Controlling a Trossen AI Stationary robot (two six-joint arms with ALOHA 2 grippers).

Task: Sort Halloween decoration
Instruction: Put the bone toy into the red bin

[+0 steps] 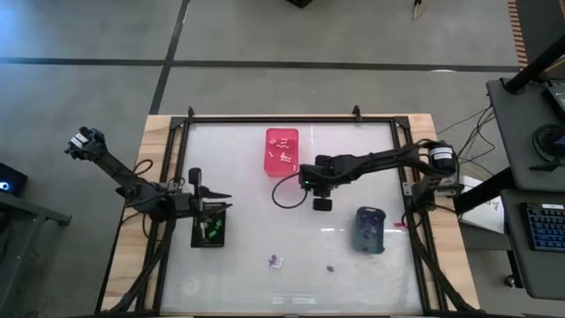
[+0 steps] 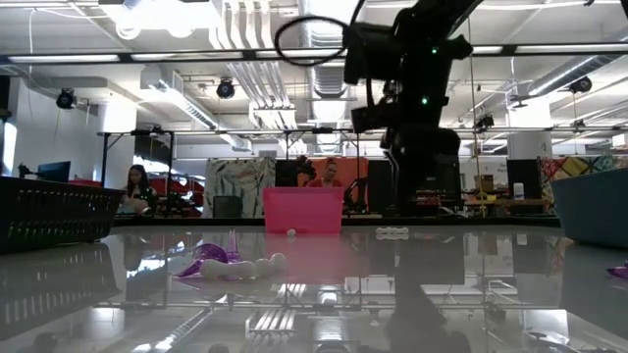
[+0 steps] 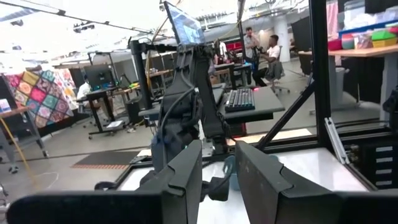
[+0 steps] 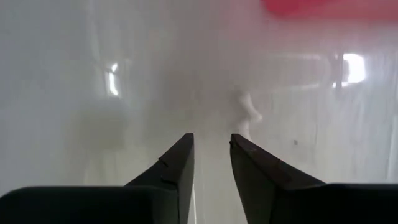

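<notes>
Though blurred beyond the right claw (image 4: 211, 144), one pale decoration piece (image 4: 247, 112).

Tiny purple-and-white pieces (image 1: 276, 261), apparently loose on table

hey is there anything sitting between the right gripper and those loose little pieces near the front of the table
Nothing visible. In the high view, bare table lies between the right gripper and the purple-and-white piece and the dark piece. The grey-blue bin sits off to the side, not between them.
</notes>
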